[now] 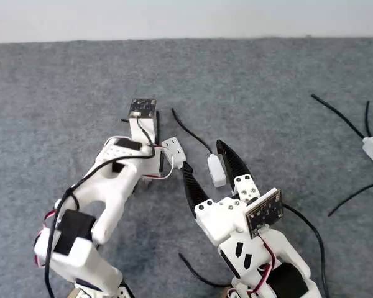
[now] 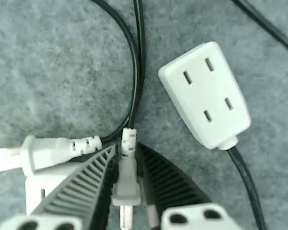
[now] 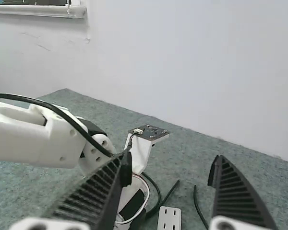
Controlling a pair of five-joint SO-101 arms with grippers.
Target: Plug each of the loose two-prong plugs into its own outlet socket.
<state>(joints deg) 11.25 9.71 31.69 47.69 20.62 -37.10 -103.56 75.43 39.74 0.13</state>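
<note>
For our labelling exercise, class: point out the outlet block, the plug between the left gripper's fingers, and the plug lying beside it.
outlet block [image 2: 206, 93], left wrist view, slotted face.
gripped plug [image 2: 126, 189], left wrist view, white body.
loose plug [image 2: 48, 151], left wrist view, white body.

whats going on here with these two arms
The left gripper is shut on a white plug, right by the white outlet block on the grey carpet; the block's slots are empty. The right gripper is open, and from the high view another white block lies between its fingers.
</note>
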